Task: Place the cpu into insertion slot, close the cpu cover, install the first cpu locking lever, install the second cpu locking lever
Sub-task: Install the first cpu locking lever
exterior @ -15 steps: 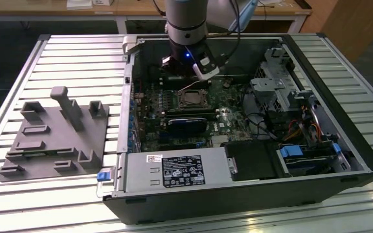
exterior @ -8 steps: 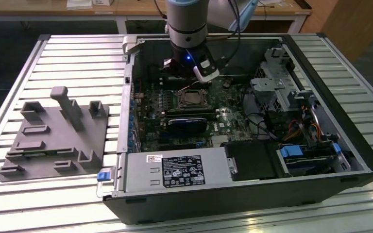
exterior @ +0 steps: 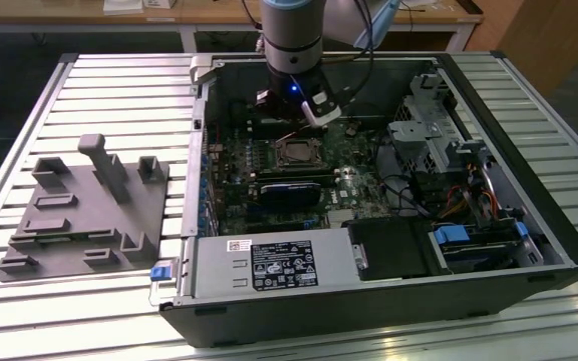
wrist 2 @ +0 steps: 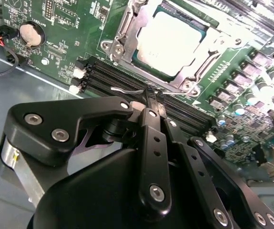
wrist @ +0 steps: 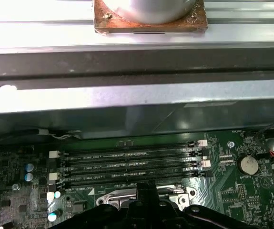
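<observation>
The cpu (wrist 2: 172,40) lies flat in the insertion slot (exterior: 294,153), pale metal face up. The silver cpu cover (wrist 2: 127,26) is down around it, framing its face. My gripper (wrist 2: 152,95) stands at the socket's edge beside the memory slots, its black fingers (wrist 2: 152,129) together and empty, with a thin wire locking lever (wrist 2: 127,90) next to the tips. In the first wrist view the gripper (wrist: 146,190) tips sit against the cover's silver frame (wrist: 110,199). The exterior view shows the gripper (exterior: 294,126) low inside the case, just behind the socket.
The open computer case (exterior: 369,301) lies on a slatted metal table. Long black memory slots (wrist: 127,164) run beside the socket, with the case wall (wrist: 137,100) beyond them. A grey fixture plate (exterior: 83,218) sits at the exterior view's left. Drive bays and cables (exterior: 460,188) crowd the exterior view's right.
</observation>
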`<state>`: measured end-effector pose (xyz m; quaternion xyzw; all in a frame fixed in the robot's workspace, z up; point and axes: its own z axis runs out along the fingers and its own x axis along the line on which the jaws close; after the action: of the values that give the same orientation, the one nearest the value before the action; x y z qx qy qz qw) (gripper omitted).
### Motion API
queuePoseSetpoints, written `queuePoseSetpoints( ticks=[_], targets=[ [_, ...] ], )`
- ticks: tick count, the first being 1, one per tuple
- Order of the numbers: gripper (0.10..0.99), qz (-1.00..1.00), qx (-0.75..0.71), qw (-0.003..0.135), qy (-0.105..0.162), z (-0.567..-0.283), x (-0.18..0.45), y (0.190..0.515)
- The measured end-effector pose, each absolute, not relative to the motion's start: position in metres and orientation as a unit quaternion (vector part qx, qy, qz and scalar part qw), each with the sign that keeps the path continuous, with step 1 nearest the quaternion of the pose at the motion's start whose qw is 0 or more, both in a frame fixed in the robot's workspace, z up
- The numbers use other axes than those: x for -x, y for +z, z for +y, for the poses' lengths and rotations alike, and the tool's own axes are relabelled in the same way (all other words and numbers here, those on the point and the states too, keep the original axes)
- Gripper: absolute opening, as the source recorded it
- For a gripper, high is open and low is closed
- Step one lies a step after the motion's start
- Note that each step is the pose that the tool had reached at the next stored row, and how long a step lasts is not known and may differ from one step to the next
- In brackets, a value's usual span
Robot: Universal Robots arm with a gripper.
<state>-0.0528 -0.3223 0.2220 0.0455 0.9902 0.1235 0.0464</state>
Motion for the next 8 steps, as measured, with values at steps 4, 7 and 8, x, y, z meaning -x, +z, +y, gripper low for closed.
queuePoseSetpoints(
  ticks=[4, 7, 8],
  targets=[
    [0.106, 0.99, -0.047, 0.047, 0.122, -0.3192, 0.05, 0.2205],
    [0.106, 0.99, -0.049, 0.047, 0.121, -0.3179, 0.0488, 0.2188],
    [0.106, 0.99, -0.049, 0.047, 0.121, -0.3176, 0.0486, 0.2182]
  ],
)
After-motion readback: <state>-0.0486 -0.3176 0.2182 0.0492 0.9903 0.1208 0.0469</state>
